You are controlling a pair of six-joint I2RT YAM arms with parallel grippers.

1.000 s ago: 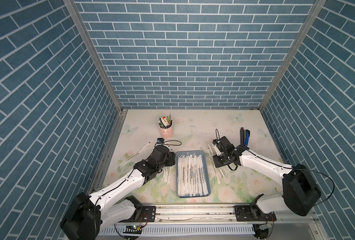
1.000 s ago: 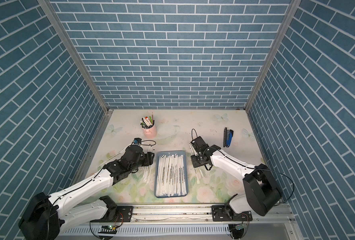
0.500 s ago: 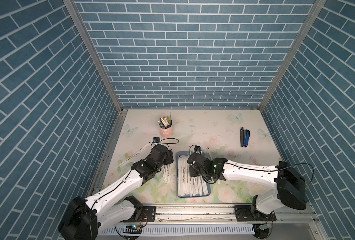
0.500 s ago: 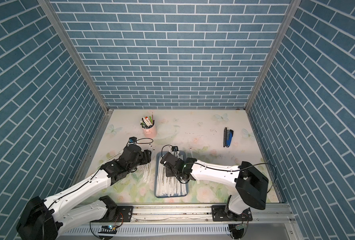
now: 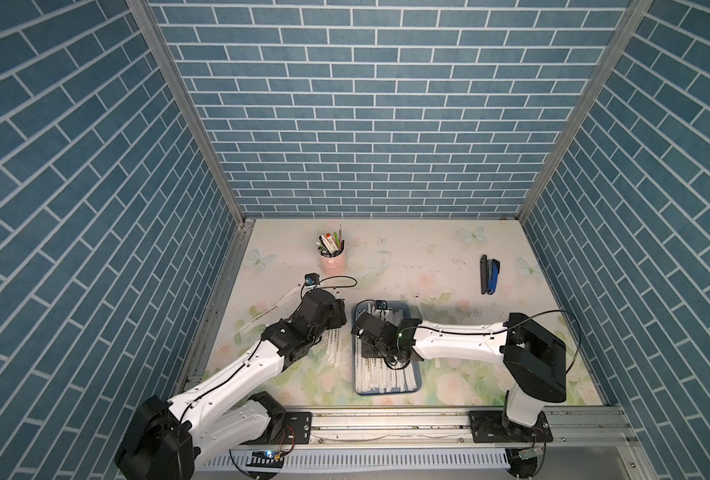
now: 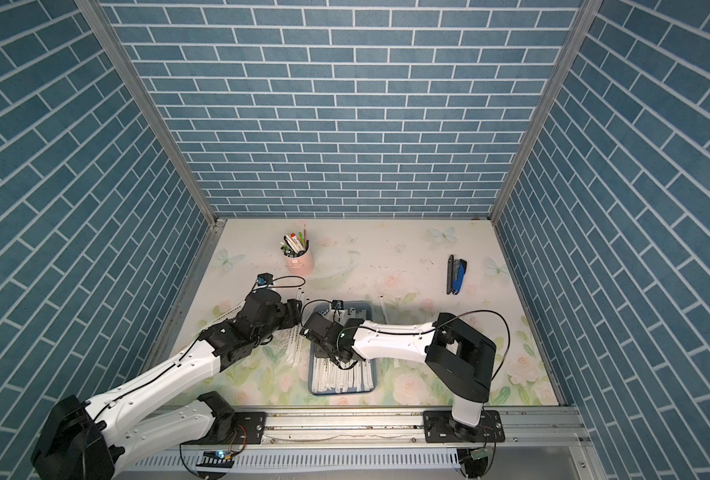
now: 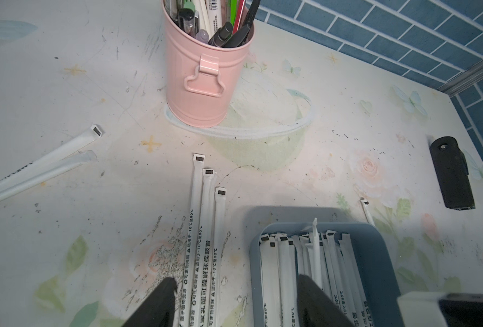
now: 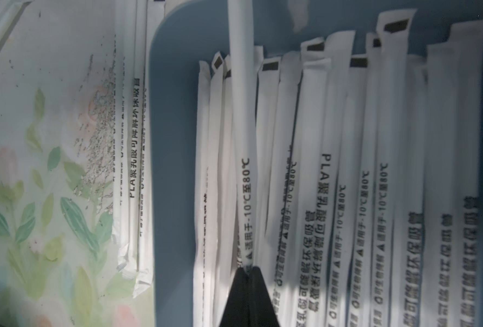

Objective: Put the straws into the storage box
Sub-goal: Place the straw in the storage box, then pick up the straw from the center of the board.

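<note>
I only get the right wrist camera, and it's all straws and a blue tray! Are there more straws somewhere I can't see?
Observer: Yes. Two white paper-wrapped straws lie by themselves on the table, well away from the shallow blue plastic storage box.
Operator: Where's the other arm?
Observer: The left end effector hovers open above three more straws that lie side by side on the table, just outside the box.
Operator: Is there anything that isn't a straw?
Observer: A pink metal cup full of pens stands beyond the box, toward the back wall.
</note>
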